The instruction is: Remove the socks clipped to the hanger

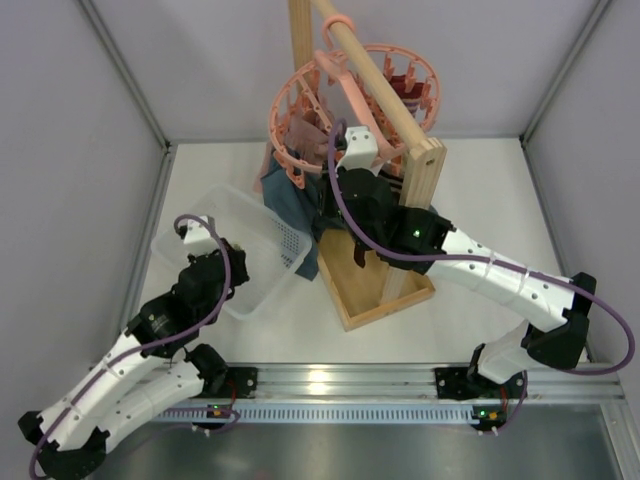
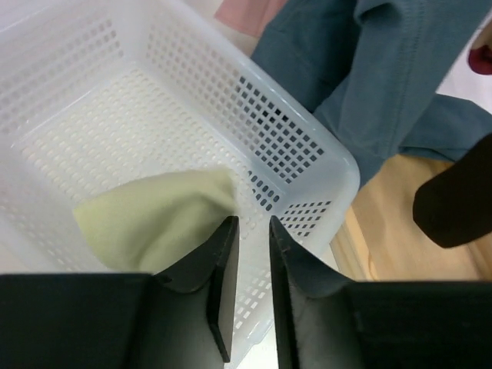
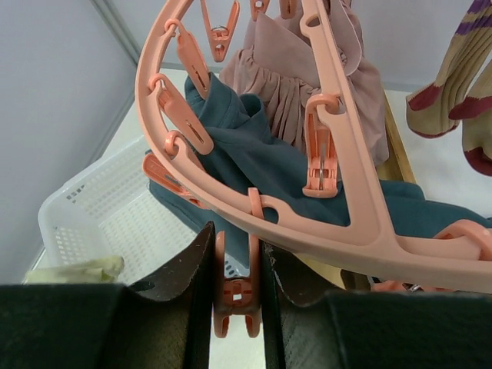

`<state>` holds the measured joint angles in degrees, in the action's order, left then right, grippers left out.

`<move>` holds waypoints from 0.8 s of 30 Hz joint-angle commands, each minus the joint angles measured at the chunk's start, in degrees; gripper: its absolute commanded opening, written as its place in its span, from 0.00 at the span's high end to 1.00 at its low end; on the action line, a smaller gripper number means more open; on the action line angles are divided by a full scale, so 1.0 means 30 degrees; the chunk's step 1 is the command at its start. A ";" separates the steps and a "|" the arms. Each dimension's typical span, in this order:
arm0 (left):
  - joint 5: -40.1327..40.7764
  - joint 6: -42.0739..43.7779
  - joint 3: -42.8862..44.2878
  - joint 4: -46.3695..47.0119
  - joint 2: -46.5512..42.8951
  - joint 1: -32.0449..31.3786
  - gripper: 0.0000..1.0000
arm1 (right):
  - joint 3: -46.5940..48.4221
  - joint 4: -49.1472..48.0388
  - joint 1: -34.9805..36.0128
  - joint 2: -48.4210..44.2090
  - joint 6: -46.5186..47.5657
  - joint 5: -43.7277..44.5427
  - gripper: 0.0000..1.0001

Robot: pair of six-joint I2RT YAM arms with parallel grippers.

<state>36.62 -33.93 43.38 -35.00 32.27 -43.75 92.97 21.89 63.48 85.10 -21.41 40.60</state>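
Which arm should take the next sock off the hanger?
Right. The right gripper is at the hanger, fingers around a peg, striped socks hanging close by. The left gripper hovers over the basket, where the cream sock lies.

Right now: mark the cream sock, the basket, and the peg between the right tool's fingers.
cream sock [image 2: 154, 219]: left wrist view, middle of the fabric.
basket [image 2: 347, 175]: left wrist view, rim corner.
peg [image 3: 237, 296]: right wrist view, lower body.
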 commanded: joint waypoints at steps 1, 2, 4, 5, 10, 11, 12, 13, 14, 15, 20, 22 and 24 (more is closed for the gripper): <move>0.1680 -0.0933 0.0805 -0.0842 0.0958 0.0051 0.72 | -0.0345 -0.0499 -0.0683 -0.0652 0.0281 -0.0436 1.00; 0.1738 -0.1051 0.0834 -0.0813 0.1164 0.0051 0.65 | -0.0374 -0.0500 -0.0683 -0.0681 0.0339 -0.0495 1.00; 0.2001 -0.1257 0.0922 -0.0813 0.1662 0.0051 0.42 | -0.0433 -0.0529 -0.0712 -0.0739 0.0368 -0.0642 1.00; 0.2060 -0.1344 0.0893 -0.0842 0.1752 0.0051 0.37 | -0.0462 -0.0529 -0.0654 -0.0798 0.0369 -0.0671 1.00; 0.1102 -0.2398 0.1097 -0.0492 0.1753 0.0051 0.12 | -0.0696 -0.0529 -0.0682 -0.0974 0.0369 -0.0905 1.00; 0.0340 -0.1936 0.1243 -0.0142 0.1724 0.0051 0.12 | -0.0668 -0.0471 -0.0683 -0.0974 0.0369 -0.0993 1.00; -0.0480 -0.1467 0.1187 0.1427 0.1549 0.0051 0.12 | -0.0638 -0.0470 -0.0683 -0.0945 0.0282 -0.1052 1.00; -0.2693 -0.0882 0.0954 0.2545 0.1431 0.0051 0.12 | -0.0609 -0.0383 -0.0683 -0.0916 0.0223 -0.1285 1.00; -0.3788 -0.0006 0.0343 0.3630 0.1314 0.0051 0.13 | -0.0551 -0.0354 -0.0683 -0.0944 0.0164 -0.1374 1.00; -0.4727 0.0234 -0.0069 0.4917 0.1081 0.0051 0.14 | -0.0521 -0.0324 -0.0683 -0.0945 0.0048 -0.1462 1.00; -0.8977 -0.0024 -0.1771 1.0550 0.1837 0.0022 0.15 | -0.0112 0.0086 -0.0683 -0.0886 -0.0217 -0.1726 1.00; -0.9655 -0.0348 -0.2006 1.2124 0.3213 0.0022 0.16 | 0.0006 0.0174 -0.0683 -0.0857 -0.0334 -0.1901 0.99; -0.9952 -0.0642 -0.2037 1.2866 0.4789 -0.0153 0.16 | 0.0094 0.0232 -0.0683 -0.0828 -0.0451 -0.2048 0.99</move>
<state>13.10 -35.22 38.26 -8.05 41.39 -43.68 91.57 20.91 62.94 84.05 -21.43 37.76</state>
